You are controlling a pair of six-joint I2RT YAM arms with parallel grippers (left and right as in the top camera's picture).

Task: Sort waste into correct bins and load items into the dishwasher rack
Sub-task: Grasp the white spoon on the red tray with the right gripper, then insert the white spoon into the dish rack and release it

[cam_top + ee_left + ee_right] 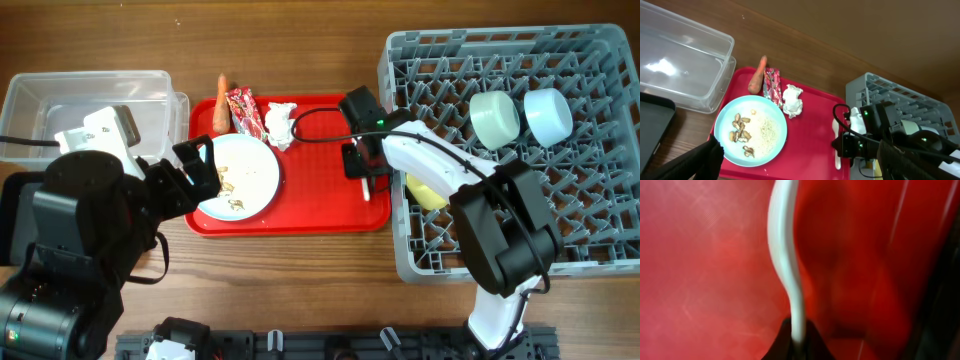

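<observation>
The pale blue plate (245, 175) with beige food scraps (742, 135) lies on the red serving tray. The carrot (221, 105), red wrapper (243, 110) and white tissue (280, 123) lie at the tray's back edge. My left gripper (198, 168) is open at the plate's left rim; both of its fingers (707, 157) show in the left wrist view. My right gripper (363, 172) is shut on the white spoon (785, 255) at the tray's right side, low over the tray. The grey rack (600, 250) holds the mint-green bowl (495, 118), light blue bowl (548, 115) and yellow cup (425, 192).
The clear tub (90, 100) stands at the back left, with nothing in it. The black tray (652, 125) lies in front of it at the far left, mostly under my left arm. The red serving tray (320, 210) lies between the tub and the rack.
</observation>
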